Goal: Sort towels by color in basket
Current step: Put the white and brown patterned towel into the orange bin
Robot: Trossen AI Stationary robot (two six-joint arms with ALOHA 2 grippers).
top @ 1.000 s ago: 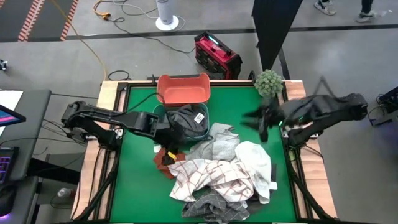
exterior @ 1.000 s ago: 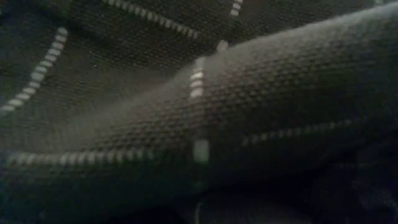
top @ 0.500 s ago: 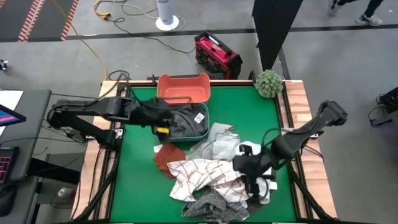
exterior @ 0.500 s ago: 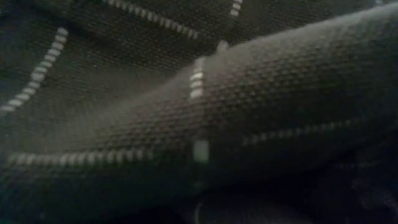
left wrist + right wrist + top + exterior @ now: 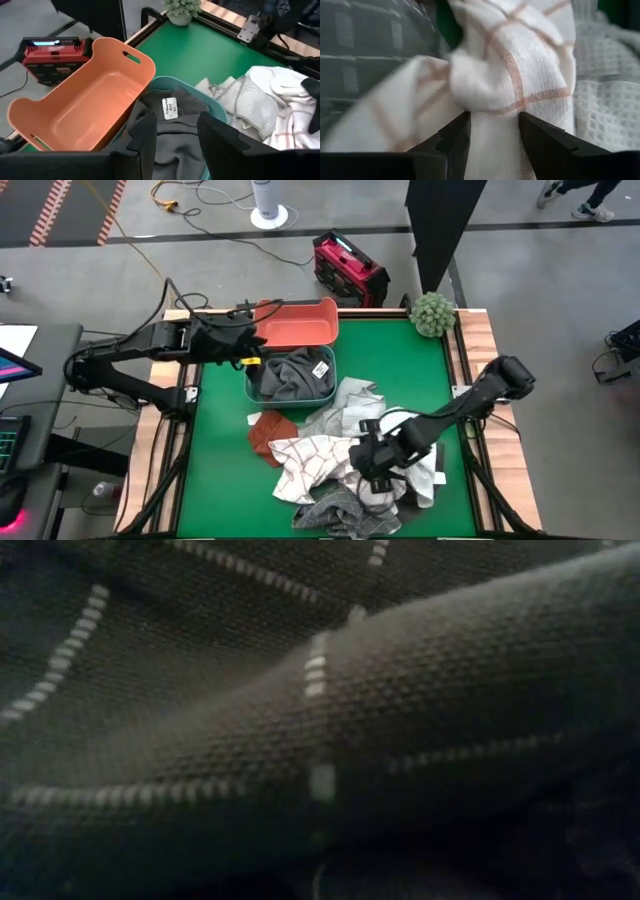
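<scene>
Table (image 5: pixel 400 370): green mat, wood edges.
Towels (image 5: pixel 345 460): heaped near side; a dark one in the teal tub (image 5: pixel 325 392).
Left gripper (image 5: pixel 250 340): fingers apart, empty, above tubs.
Right gripper (image 5: pixel 370 465): fingers straddling the white checked towel (image 5: pixel 495 85).
Room: red case (image 5: pixel 348 268) on grey floor.

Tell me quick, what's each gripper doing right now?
Left gripper: open, empty, above the dark grey towel in the teal tub.
Right gripper: open around the white checked towel, not clamped.
</scene>
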